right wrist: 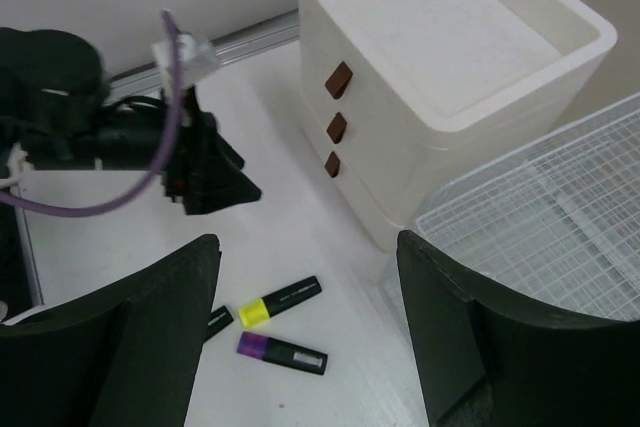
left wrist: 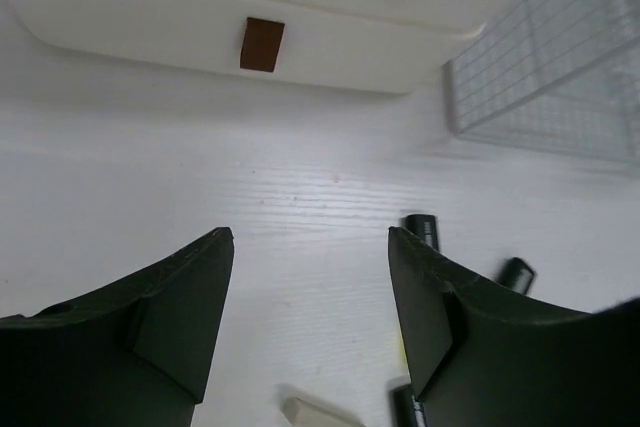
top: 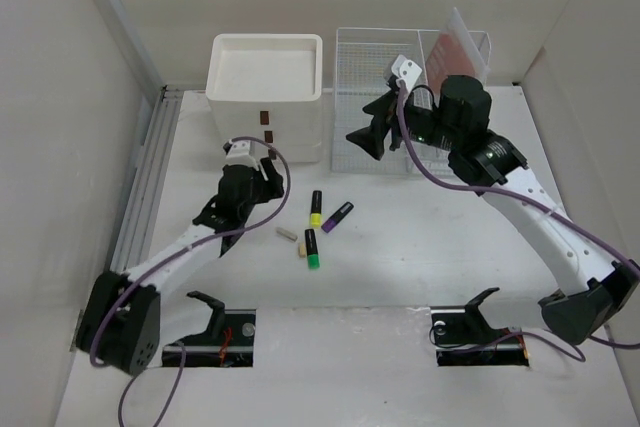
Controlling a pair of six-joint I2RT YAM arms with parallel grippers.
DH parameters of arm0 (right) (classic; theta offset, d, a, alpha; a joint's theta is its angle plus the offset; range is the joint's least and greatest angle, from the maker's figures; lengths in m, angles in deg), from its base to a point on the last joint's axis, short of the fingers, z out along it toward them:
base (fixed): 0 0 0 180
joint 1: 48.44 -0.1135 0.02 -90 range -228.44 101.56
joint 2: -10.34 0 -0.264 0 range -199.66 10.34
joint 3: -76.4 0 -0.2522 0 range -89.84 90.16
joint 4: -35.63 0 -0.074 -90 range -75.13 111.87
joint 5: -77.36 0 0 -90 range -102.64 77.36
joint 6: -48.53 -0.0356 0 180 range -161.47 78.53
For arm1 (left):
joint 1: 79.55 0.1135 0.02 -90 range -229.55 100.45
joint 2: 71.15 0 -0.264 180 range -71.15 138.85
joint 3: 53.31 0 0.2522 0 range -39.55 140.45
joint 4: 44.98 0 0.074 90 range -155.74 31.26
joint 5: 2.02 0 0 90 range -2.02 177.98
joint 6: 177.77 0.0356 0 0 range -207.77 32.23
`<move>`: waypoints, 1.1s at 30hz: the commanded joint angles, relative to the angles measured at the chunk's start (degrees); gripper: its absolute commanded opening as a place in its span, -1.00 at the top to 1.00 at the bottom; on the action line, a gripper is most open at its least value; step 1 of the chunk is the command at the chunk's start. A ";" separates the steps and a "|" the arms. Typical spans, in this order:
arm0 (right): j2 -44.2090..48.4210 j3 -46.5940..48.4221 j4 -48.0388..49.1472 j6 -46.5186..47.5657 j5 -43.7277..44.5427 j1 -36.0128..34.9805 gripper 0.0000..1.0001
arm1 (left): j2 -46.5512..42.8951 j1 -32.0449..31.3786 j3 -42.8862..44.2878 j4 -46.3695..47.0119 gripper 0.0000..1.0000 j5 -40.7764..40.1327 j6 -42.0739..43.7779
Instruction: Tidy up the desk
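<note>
The desk (top: 420,257) is a white tabletop. On it lie a yellow-capped highlighter (top: 316,209), a purple-capped one (top: 337,217), a green-capped one (top: 312,249) and a small cream block (top: 287,234). My left gripper (top: 268,173) is open and empty, low over the desk just left of the highlighters, facing the drawer box; in the left wrist view (left wrist: 310,237) bare desk lies between its jaws. My right gripper (top: 372,133) is open and empty, raised in front of the wire rack; the right wrist view (right wrist: 308,242) looks down on the yellow (right wrist: 280,300) and purple (right wrist: 282,352) highlighters.
A cream drawer box (top: 265,87) with brown handles stands at the back, with a white wire-mesh rack (top: 385,97) to its right holding a reddish folder (top: 455,52). A grey rail (top: 140,187) runs along the left edge. Walls enclose the desk.
</note>
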 commanded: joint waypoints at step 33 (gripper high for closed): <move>0.68 -0.57 3.53 -1.68 -7.78 0.44 -0.53 | 22.30 10.19 2.59 29.69 0.07 14.83 -2.88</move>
